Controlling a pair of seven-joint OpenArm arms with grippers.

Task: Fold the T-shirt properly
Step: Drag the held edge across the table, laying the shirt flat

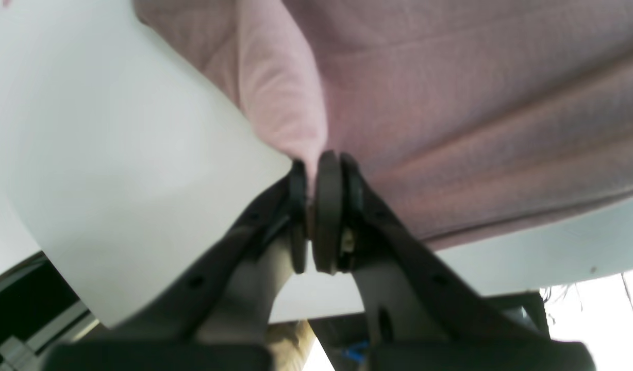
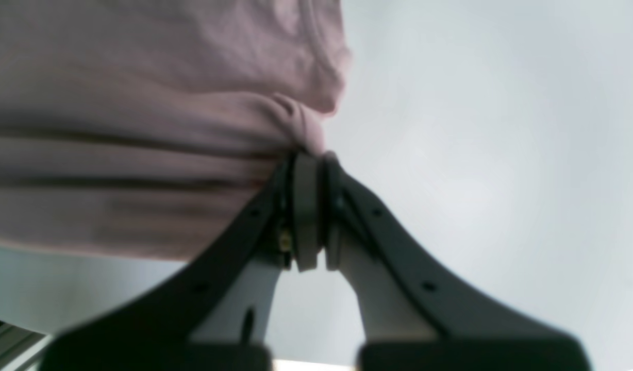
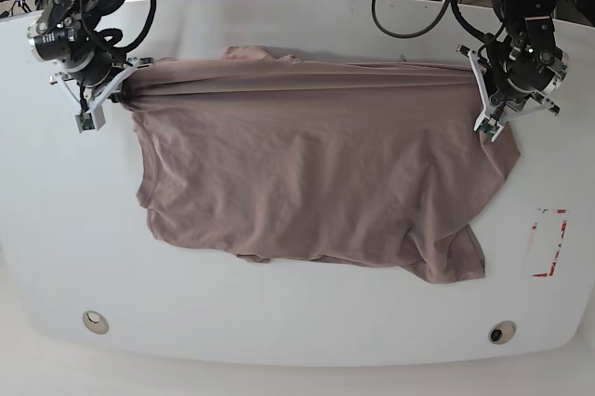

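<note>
**2 arms pinch the far edge of a T-shirt spread on a white table.**

Left wrist view: the left gripper [image 1: 311, 178] is clenched, its jaws pressed together on a pointed fold of the T-shirt [image 1: 466, 118], whose pink cloth fills the upper right above the white table [image 1: 115, 170]. Right wrist view: the right gripper [image 2: 312, 170] is likewise clenched on a bunched corner of the T-shirt [image 2: 141, 103], the cloth drawn into horizontal creases to the left, bare table [image 2: 476, 129] to the right. Base view: the T-shirt [image 3: 316, 173] lies across the middle of the table [image 3: 279, 331], its far edge pulled into a taut line between the right gripper [image 3: 100, 91] near the far left corner and the left gripper [image 3: 490, 103] near the far right corner; the near edge is rumpled, and a red-and-white marking [image 3: 548, 243] lies by the right edge.
</note>
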